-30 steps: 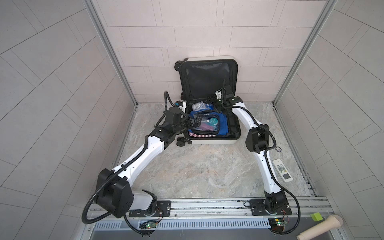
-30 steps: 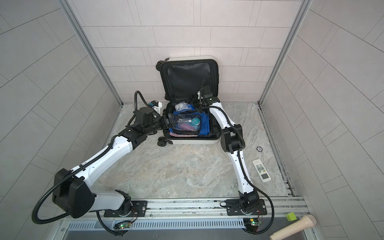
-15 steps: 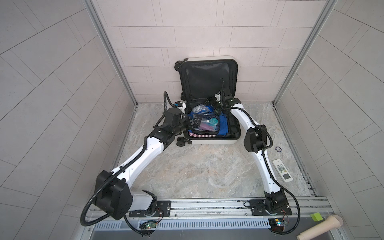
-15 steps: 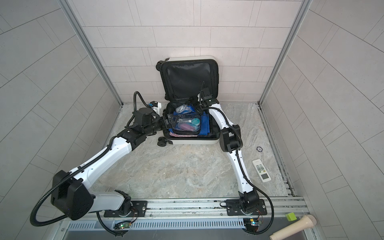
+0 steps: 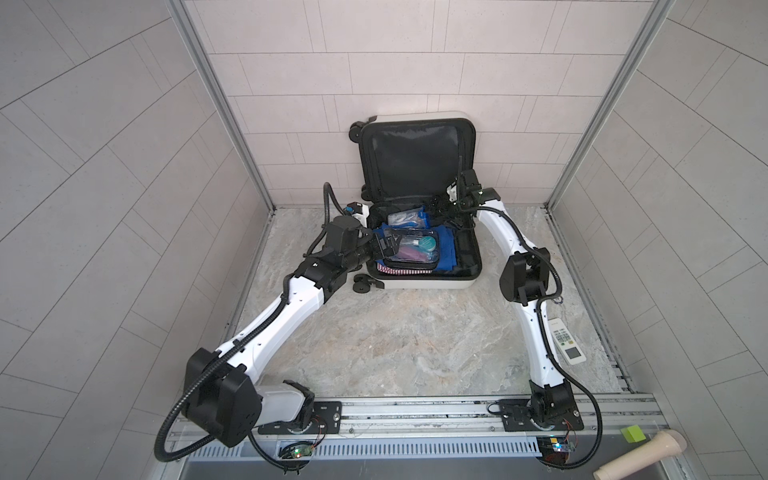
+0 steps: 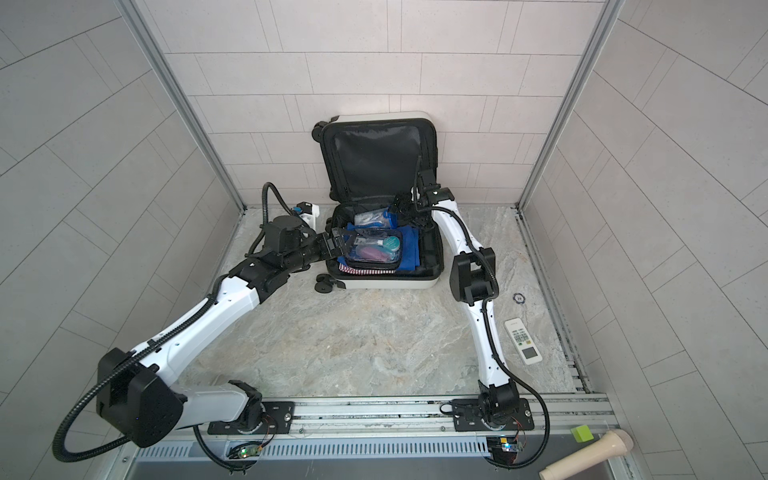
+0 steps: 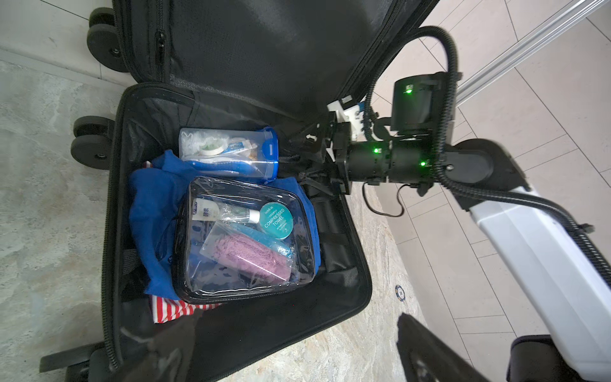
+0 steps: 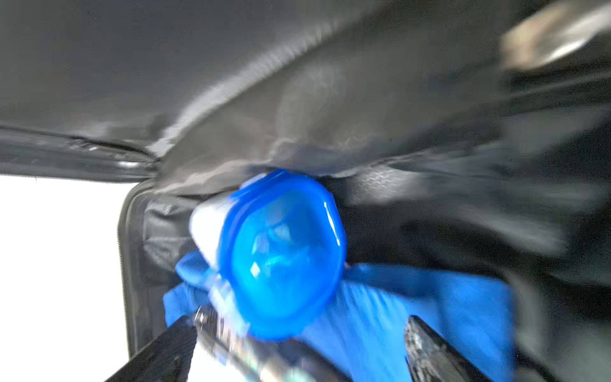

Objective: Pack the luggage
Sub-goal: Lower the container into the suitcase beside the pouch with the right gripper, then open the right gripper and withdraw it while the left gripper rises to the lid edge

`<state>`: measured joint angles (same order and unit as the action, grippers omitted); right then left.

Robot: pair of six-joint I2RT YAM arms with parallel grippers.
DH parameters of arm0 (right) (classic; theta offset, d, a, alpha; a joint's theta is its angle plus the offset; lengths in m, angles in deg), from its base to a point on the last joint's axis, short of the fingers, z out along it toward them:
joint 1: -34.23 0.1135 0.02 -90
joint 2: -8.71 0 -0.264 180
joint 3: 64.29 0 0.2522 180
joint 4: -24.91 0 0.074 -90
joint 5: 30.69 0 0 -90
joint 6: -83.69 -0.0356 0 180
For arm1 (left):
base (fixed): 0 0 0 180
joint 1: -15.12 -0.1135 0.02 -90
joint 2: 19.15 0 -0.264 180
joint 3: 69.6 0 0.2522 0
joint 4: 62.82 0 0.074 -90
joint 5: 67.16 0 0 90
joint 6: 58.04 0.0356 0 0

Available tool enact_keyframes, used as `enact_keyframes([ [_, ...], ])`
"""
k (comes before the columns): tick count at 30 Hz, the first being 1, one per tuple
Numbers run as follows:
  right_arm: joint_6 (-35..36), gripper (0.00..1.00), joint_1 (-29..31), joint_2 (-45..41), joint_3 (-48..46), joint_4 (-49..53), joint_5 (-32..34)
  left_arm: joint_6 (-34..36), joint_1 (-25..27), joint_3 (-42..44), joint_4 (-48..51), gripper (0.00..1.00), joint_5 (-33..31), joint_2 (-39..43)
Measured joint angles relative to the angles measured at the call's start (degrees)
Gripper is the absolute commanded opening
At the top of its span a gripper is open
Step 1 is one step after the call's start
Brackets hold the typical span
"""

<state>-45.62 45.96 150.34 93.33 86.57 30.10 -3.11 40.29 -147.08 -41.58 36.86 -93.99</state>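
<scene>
The left gripper (image 5: 386, 244) hangs over the wheel-side rim of the luggage (image 5: 428, 285), jaws spread wide with nothing between them. Just beyond it lies a clear, glossy zip pouch (image 7: 244, 238), a soft rounded rectangle with a black edge. It holds a round teal tin (image 7: 276, 220), a white tube and a pink knitted bundle in a bag. The pouch rests on crumpled blue cloth (image 7: 148, 211), and red-and-white striped fabric (image 7: 172, 309) pokes out beneath.

The right gripper (image 8: 297, 357) is at the back right corner of the lower half. Its dark fingers are splayed wider than the translucent blue cap of a clear plastic container (image 8: 284, 254) and stand apart from it, though this view is blurred. The container lies on its side behind the pouch.

The luggage is a small white hard shell with rounded corners, matte black fabric lining and a black zipper band. It sits at the back of the marble-patterned floor (image 5: 395, 340). Its lower half lies flat and the lid (image 5: 415, 162) stands upright against the tiled back wall. The hinge runs along that wall. In both top views the black wheels point left, so the wheel-to-top axis runs side to side, though the shell looks nearly square.
</scene>
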Motion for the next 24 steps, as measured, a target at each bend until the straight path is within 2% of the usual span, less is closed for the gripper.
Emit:
enact_keyframes([
  [3,2.14,0.91,0.07,-3.76,-0.44,0.83,1.07,0.0,-1.38,-0.17,0.57,1.0,-0.2,0.83],
  [6,3.91,0.7,0.59,-6.16,0.0,0.79,1.4,0.0,-3.02,-0.74,1.09,1.0,-0.31,1.88],
  [10,3.69,0.5,1.7,-6.14,1.77,0.22,0.81,-0.02,-4.63,-1.27,1.92,1.0,-0.26,3.28],
  [13,2.51,0.45,2.32,-4.83,2.58,-1.07,-0.79,0.0,-5.38,-1.44,2.62,1.0,-0.2,3.96],
  [24,-2.93,0.4,3.65,4.61,2.78,-7.37,-5.05,0.02,-8.79,-1.42,3.69,1.0,1.27,5.14],
])
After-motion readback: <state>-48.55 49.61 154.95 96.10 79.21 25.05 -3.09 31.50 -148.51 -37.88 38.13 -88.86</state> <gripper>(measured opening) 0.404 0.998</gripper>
